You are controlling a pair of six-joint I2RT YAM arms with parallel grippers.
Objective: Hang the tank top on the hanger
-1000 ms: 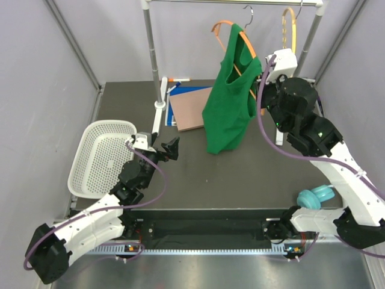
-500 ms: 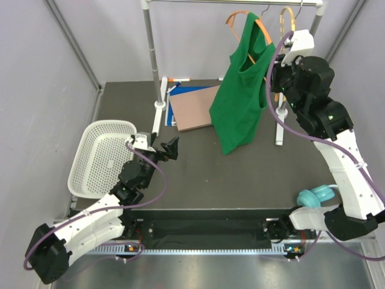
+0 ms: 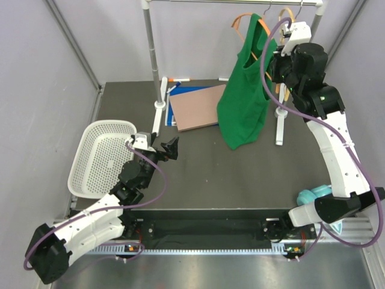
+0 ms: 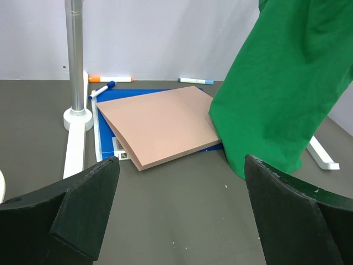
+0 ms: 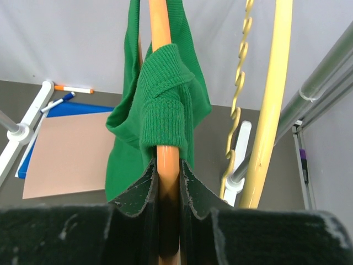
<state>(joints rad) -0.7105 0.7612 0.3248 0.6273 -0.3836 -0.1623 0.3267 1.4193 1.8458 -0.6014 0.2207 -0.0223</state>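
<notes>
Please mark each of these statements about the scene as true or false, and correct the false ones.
1. The right end effector is shut on the orange hanger. True.
2. The green tank top lies flat on the table. False: it hangs from the orange hanger, with a strap over the hanger's arm.
3. The left end effector is open and holds nothing. True.
4. The marker pens are in the white basket. False: they lie on the table, behind the brown board.
5. A yellower hanger with a wavy bar is beside the orange one. True.
</notes>
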